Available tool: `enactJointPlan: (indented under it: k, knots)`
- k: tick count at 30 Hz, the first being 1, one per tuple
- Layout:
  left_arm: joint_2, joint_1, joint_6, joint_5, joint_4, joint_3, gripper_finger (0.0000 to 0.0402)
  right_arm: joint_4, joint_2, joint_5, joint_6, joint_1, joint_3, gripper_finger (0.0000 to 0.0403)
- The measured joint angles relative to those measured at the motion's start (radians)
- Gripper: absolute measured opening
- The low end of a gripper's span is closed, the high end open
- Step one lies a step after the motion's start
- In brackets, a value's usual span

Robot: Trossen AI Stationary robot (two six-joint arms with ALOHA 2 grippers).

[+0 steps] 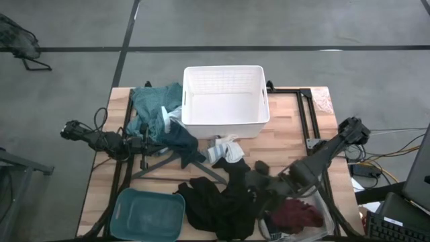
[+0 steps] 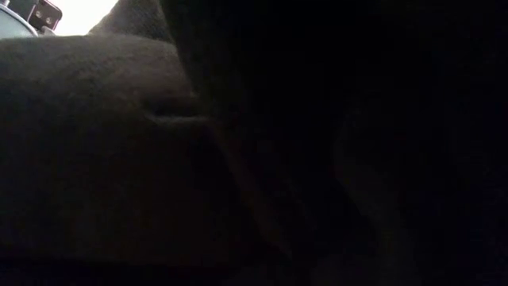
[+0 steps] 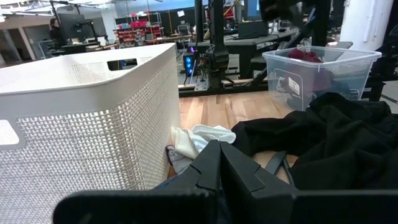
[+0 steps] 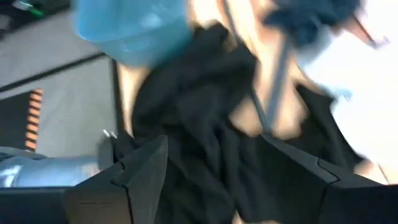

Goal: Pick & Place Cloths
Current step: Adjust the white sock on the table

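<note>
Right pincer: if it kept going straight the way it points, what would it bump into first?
Most likely the black cloth. The right pincer stands open, aimed at that dark heap, with the teal bin farther beyond. The view is blurred, so depth is uncertain.

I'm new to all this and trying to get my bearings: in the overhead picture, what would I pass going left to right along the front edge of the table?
Teal bin → black cloth → right gripper, open over the black cloth → maroon cloth in a clear bin.
</note>
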Motion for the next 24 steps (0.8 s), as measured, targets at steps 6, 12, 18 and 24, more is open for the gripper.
enactJointPlan:
  k: [6,12,18,24]
  knots:
    - [0.000,0.000,0.000,0.000,-0.002,0.000,0.0012,0.177,0.060,0.002,-0.223,-0.004,0.000,0.0231]
    - [0.000,0.000,0.000,0.000,-0.004,0.000,0.0012,0.179,0.119,0.166,-0.343,-0.049,0.000,0.0220]
    - [0.000,0.000,0.000,0.000,-0.004,0.000,0.0012,0.099,0.164,0.158,-0.169,-0.196,0.000,0.0221]
    - [0.000,0.001,0.000,0.000,-0.003,0.000,0.0012,0.000,0.225,0.001,-0.042,-0.293,-0.001,0.0230]
